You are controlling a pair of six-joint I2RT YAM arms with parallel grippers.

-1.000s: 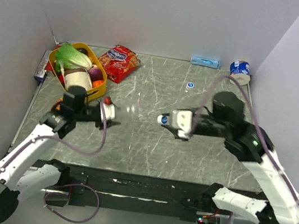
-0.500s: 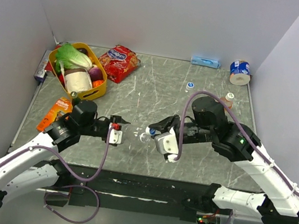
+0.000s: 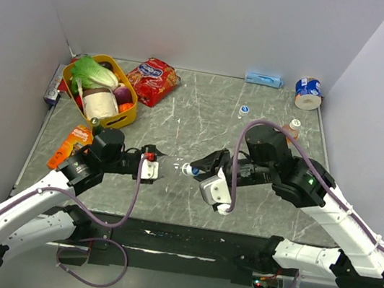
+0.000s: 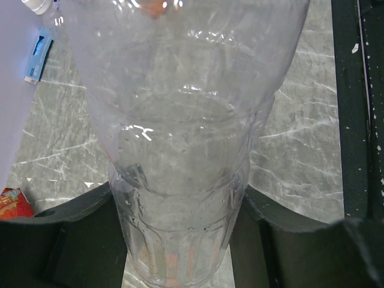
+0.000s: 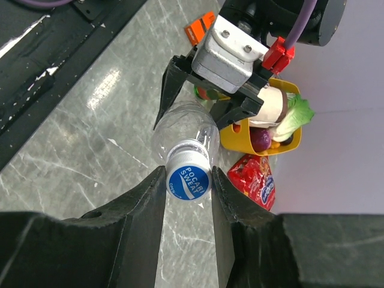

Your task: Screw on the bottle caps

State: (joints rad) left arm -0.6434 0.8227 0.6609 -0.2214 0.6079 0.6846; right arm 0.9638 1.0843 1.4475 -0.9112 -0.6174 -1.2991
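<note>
Clear plastic bottle [image 3: 172, 162] hangs sideways over the grey marbled tabletop [image 3: 196, 115] between the two arms, its long axis running left to right. Left tool [image 4: 180, 201] is clamped round its body at the end away from the neck. The neck points right and wears a blue Pocari Sweat cap [image 5: 188, 180]. The right tool [image 5: 188, 187] is pinched onto that cap's sides. Further right, another blue cap [image 3: 244, 110] sits on a clear bottle standing on the tabletop.
</note>
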